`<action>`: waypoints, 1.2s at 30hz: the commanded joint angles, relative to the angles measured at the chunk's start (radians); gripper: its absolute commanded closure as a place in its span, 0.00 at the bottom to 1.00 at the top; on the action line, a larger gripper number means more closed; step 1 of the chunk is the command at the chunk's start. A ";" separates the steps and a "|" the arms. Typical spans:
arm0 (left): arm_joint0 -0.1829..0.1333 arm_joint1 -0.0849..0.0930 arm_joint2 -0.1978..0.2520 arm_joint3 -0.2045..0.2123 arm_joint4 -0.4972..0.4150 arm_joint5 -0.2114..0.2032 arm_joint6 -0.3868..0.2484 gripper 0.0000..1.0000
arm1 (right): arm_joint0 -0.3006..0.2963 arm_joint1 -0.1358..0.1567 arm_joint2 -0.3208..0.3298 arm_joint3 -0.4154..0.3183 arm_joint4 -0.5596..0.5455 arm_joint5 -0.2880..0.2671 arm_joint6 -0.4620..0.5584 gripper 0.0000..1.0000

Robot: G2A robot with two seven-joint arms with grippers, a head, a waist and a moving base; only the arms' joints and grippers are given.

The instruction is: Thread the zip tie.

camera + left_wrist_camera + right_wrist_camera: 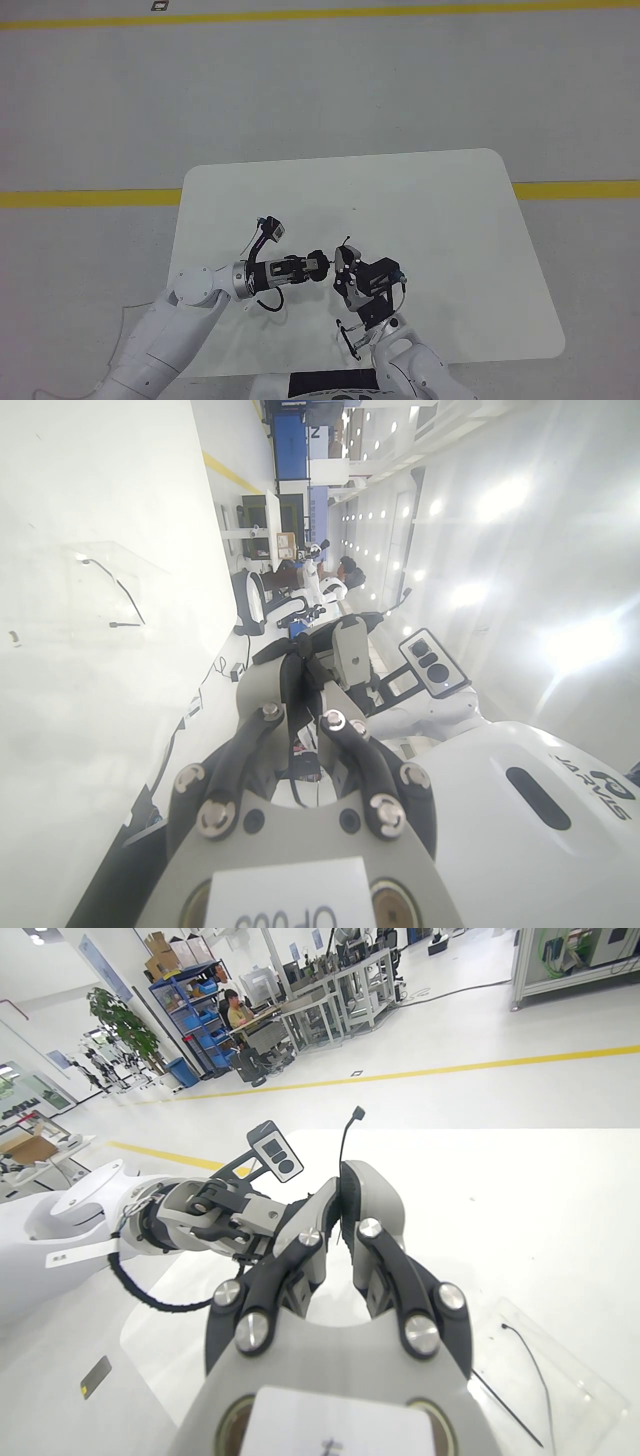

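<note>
A black zip tie (343, 1148) stands upright in my right gripper (342, 1183), which is shut on its strap. Its head (346, 241) sticks up above the fingers and a short end hangs below them. My left gripper (296, 647) is shut, its tips right against the right gripper's grey finger (352, 650). A thin black strand (295, 787) curves behind the left fingers; I cannot tell whether they pinch it. Both grippers (318, 264) (343, 262) meet above the near middle of the white table (450, 220).
A clear plastic tray (590, 1393) lies on the table near the right arm's base and holds spare black zip ties (530, 1353) (127, 595). Beyond and to the right of the grippers the tabletop is bare white.
</note>
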 commanded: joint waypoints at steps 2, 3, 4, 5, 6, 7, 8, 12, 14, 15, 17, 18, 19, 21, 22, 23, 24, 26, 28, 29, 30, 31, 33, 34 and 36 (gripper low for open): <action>0.000 0.000 0.000 0.000 0.000 0.000 0.000 1.00 | -0.007 0.001 0.008 -0.011 0.007 0.002 -0.010 1.00; 0.000 0.000 0.000 0.000 0.000 0.000 0.000 1.00 | -0.009 0.002 0.010 -0.015 0.007 0.001 -0.012 1.00; 0.000 0.000 0.000 0.000 0.000 0.000 0.000 1.00 | -0.013 0.003 0.012 -0.021 0.008 -0.002 -0.016 1.00; 0.000 0.000 0.000 0.000 0.000 0.000 0.000 1.00 | -0.016 0.004 0.013 -0.025 0.010 -0.005 -0.019 1.00; 0.000 0.000 0.000 0.000 0.000 0.000 0.000 1.00 | -0.018 0.004 0.014 -0.028 0.011 -0.008 -0.021 1.00; 0.000 0.000 0.000 0.000 0.000 0.000 0.000 1.00 | -0.021 0.005 0.015 -0.031 0.012 -0.014 -0.022 1.00; 0.000 0.000 0.000 0.000 0.000 0.000 0.000 1.00 | -0.023 0.006 0.016 -0.032 0.012 -0.018 -0.022 1.00; 0.000 0.000 0.000 0.000 0.000 0.000 0.000 1.00 | -0.025 0.007 0.013 -0.036 0.011 -0.031 -0.020 1.00; 0.000 0.000 0.000 0.000 0.000 0.000 0.000 1.00 | -0.023 0.008 0.009 -0.036 0.011 -0.037 -0.021 1.00; 0.000 0.000 0.000 0.000 0.000 0.000 0.000 1.00 | -0.022 0.008 0.008 -0.035 0.011 -0.039 -0.022 1.00; 0.000 0.000 0.000 0.000 0.000 0.000 0.000 1.00 | -0.021 0.008 0.005 -0.034 0.011 -0.043 -0.024 1.00; 0.000 0.000 0.000 0.000 0.000 0.000 0.000 1.00 | -0.020 0.008 0.004 -0.033 0.010 -0.043 -0.023 1.00; 0.000 0.000 0.000 0.000 0.000 0.000 0.000 1.00 | -0.020 0.009 0.003 -0.033 0.010 -0.044 -0.023 1.00; 0.000 0.000 0.000 0.000 0.000 0.000 0.000 1.00 | -0.018 0.009 0.001 -0.031 0.010 -0.044 -0.022 1.00; 0.000 0.000 0.000 0.000 0.000 0.000 0.000 1.00 | -0.017 0.009 0.001 -0.030 0.010 -0.044 -0.022 1.00; 0.000 0.000 0.000 0.000 0.000 0.000 0.000 1.00 | -0.016 0.009 0.000 -0.029 0.010 -0.044 -0.020 1.00; 0.000 0.000 0.000 0.000 0.000 0.000 0.000 1.00 | -0.015 0.009 -0.001 -0.027 0.009 -0.043 -0.018 1.00; 0.000 0.000 0.000 0.000 0.000 0.000 0.000 1.00 | -0.013 0.009 -0.002 -0.025 0.009 -0.041 -0.016 1.00; 0.000 0.000 0.000 0.000 0.000 0.000 0.000 1.00 | -0.012 0.009 -0.003 -0.022 0.010 -0.038 -0.015 1.00; 0.000 0.000 0.000 0.000 0.000 0.000 0.000 1.00 | -0.011 0.009 -0.003 -0.021 0.011 -0.037 -0.015 1.00; 0.000 0.000 0.000 0.000 0.000 0.000 0.000 1.00 | -0.011 0.009 -0.004 -0.020 0.011 -0.036 -0.014 1.00; 0.000 0.000 0.000 0.000 0.000 0.000 0.000 1.00 | -0.010 0.009 -0.004 -0.019 0.011 -0.035 -0.014 1.00; 0.000 0.000 0.000 0.000 0.000 0.000 0.000 1.00 | -0.010 0.009 -0.005 -0.018 0.012 -0.034 -0.013 1.00; 0.000 0.000 0.000 0.000 0.000 0.000 0.000 1.00 | -0.009 0.010 -0.005 -0.018 0.013 -0.034 -0.013 1.00; 0.000 0.000 0.000 0.000 0.000 0.000 0.000 1.00 | -0.008 0.010 -0.006 -0.017 0.014 -0.034 -0.012 1.00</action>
